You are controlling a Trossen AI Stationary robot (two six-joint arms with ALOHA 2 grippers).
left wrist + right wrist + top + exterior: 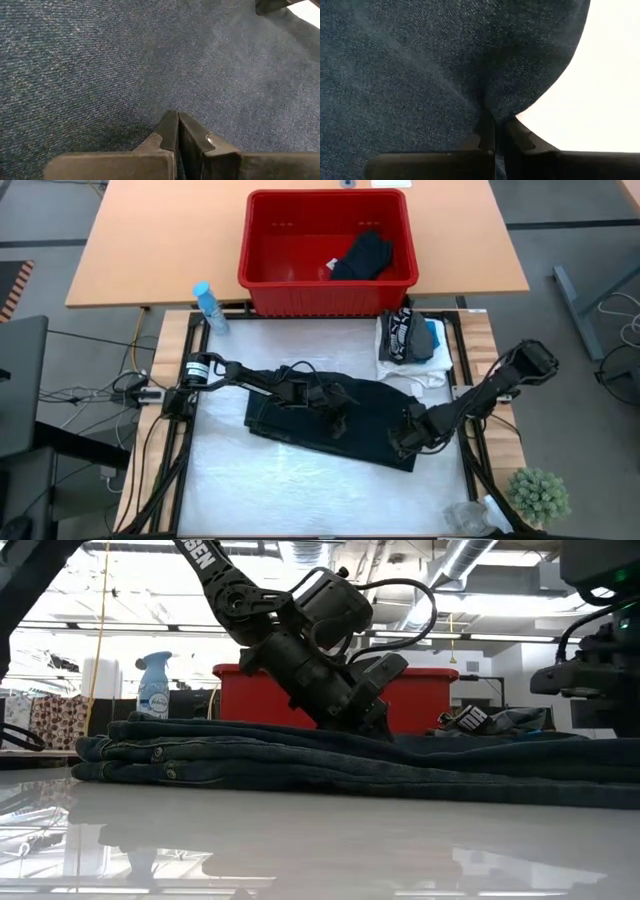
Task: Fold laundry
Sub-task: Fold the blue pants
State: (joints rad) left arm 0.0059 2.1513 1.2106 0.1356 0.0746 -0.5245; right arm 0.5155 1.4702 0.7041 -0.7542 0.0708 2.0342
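Two grippers rest on dark denim trousers [330,420] lying folded across the white worktop [300,490].

Nearest the front edge, the right gripper [405,442] has its jaws pinched together on the rounded edge of the trousers, cloth caught between them. A little farther in, the left gripper [338,418] presses down on the middle of the denim, jaws closed tight with nothing between them. Beyond, folded garments [410,345] sit stacked at the worktop's far right corner. Farthest off, a red basket [328,290] holds a black garment [362,256], a blue spray bottle [209,306] beside it.
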